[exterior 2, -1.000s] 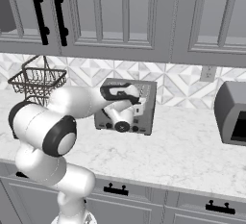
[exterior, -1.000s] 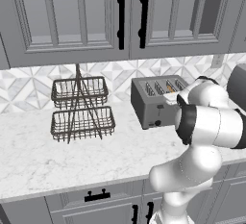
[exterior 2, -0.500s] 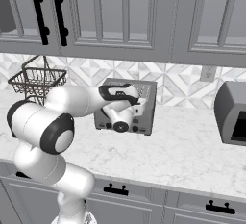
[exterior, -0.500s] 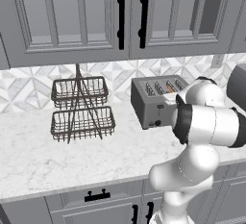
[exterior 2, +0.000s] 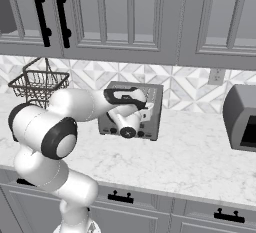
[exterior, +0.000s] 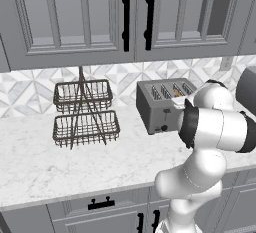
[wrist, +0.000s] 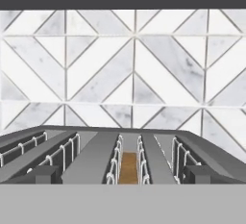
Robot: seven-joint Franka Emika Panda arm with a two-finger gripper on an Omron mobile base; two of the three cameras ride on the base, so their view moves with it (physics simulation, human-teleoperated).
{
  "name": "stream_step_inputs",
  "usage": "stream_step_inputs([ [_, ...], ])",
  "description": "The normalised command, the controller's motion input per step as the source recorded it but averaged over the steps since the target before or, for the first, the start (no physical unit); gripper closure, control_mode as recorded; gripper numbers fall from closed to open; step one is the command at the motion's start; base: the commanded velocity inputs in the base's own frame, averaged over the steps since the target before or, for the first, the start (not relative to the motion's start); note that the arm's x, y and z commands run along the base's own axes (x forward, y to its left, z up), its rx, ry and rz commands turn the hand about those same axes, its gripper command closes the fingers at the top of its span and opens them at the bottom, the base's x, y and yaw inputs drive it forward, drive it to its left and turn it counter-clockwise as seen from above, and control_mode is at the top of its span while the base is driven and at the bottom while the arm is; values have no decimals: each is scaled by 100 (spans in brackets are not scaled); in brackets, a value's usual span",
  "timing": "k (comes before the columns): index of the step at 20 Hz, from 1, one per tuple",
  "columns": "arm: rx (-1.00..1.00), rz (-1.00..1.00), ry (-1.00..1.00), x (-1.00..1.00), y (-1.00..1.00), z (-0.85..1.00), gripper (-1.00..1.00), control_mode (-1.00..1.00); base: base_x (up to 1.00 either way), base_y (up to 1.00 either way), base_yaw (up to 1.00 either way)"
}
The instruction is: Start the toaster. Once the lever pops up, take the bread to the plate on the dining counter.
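Hand view: tool (wrist: 120, 174) wide open, empty, above toaster (wrist: 91, 153).

The white arm with dark joints rises from its base, bends at a bulky elbow and reaches forward with its forearm roughly level. Its wrist turns the two-finger gripper (wrist: 123, 174) away from the base cameras, towards the wall. The gripper's two small dark fingertips (wrist: 44, 174) stand wide apart at either side of the hand view, with nothing held between them.
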Motion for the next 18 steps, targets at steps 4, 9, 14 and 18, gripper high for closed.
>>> stream_step_inputs([
  [4, 0, 0, 0, 0, 0, 0, -100, -100, 0, 0, 0],
  [9, 0, 0, 0, 0, 0, 0, -100, -100, 0, 0, 0],
  [14, 0, 0, 0, 0, 0, -2, -100, -100, 0, 0, 0],
  [18, 0, -1, 0, 0, 0, -3, -100, -100, 0, 0, 0],
])
